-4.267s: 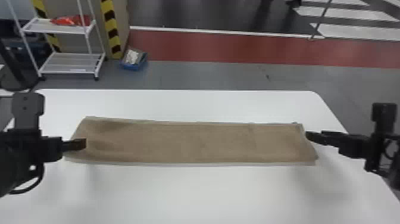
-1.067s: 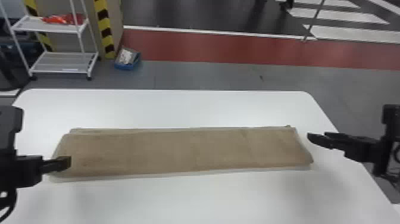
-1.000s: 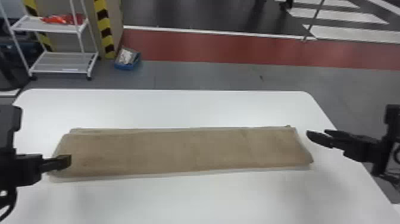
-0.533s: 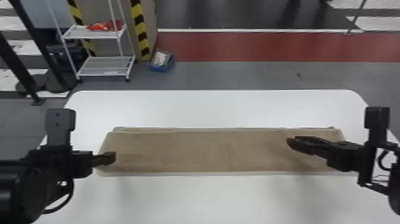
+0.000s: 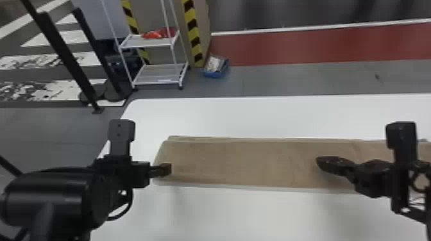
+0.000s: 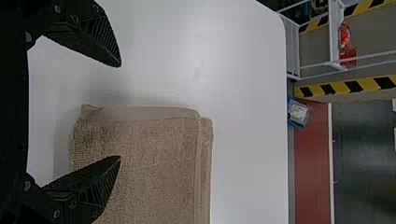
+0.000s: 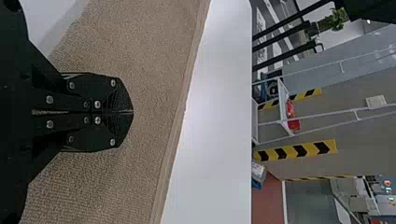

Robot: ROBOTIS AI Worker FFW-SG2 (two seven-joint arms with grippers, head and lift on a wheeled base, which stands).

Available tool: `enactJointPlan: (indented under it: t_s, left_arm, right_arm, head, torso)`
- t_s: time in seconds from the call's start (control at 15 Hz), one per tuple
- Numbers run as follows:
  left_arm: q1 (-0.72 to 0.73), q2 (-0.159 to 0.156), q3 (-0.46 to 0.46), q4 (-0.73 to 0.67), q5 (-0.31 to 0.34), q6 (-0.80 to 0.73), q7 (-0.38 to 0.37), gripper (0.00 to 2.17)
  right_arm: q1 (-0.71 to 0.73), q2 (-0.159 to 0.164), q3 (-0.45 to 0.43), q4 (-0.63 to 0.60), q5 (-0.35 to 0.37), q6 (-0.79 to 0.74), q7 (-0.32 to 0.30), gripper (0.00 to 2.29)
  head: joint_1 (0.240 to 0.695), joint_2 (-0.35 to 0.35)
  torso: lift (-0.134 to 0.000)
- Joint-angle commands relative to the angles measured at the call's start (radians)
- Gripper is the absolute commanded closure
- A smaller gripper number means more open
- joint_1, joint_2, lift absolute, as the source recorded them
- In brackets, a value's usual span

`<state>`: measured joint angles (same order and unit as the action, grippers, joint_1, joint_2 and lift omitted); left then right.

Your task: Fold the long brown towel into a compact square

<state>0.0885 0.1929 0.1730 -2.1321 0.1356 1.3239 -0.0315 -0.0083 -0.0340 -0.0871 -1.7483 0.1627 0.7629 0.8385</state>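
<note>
**Long brown towel [image 5: 243, 160] lies as a flat, layered strip across white table [image 5: 224, 218]**

The towel runs left to right on the table, a narrow under-layer showing along its far edge. The left gripper [image 5: 168, 169] is at the towel's left end. In the left wrist view its jaws stand wide apart, with nothing clamped: one is over bare tabletop beyond the end, the other over the cloth. The right gripper [image 5: 318, 162] is farther right, over the strip, its jaws together with no cloth seen between them. Whether either touches the towel cannot be told.

Behind the table stands a white shelf rack [image 5: 157, 73] with a red item [image 5: 160, 33] on its upper shelf. A blue container [image 5: 211, 74] sits on the floor just beside the rack.
</note>
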Motion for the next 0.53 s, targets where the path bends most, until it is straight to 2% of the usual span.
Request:
enactJointPlan:
  t_s: [0.0, 0.07, 0.2, 0.47]
  left_arm:
    - [0.0, -0.001, -0.004, 0.009, 0.002, -0.002, -0.002, 0.26]
    - [-0.004, -0.001, -0.004, 0.015, 0.002, -0.002, -0.005, 0.34]
    - [-0.013, 0.0, -0.006, 0.021, -0.004, 0.001, -0.025, 0.64]
    - [-0.033, 0.005, -0.007, 0.023, -0.008, 0.025, -0.047, 0.73]
  right_arm:
    - [-0.004, 0.0, 0.032, 0.036, 0.009, -0.021, 0.001, 1.86]
    - [-0.002, 0.002, 0.041, 0.046, 0.011, -0.024, 0.001, 1.87]
    - [-0.004, 0.005, 0.053, 0.062, 0.012, -0.03, 0.001, 1.86]
    - [-0.018, 0.008, 0.056, 0.096, 0.012, -0.04, 0.001, 1.86]
  head:
    - [0.695, 0.211]
    - [0.695, 0.217]
    - [0.695, 0.227]
    - [0.695, 0.241]
  torso:
    - [-0.125]
    - [-0.125]
    - [-0.125]
    - [-0.125]
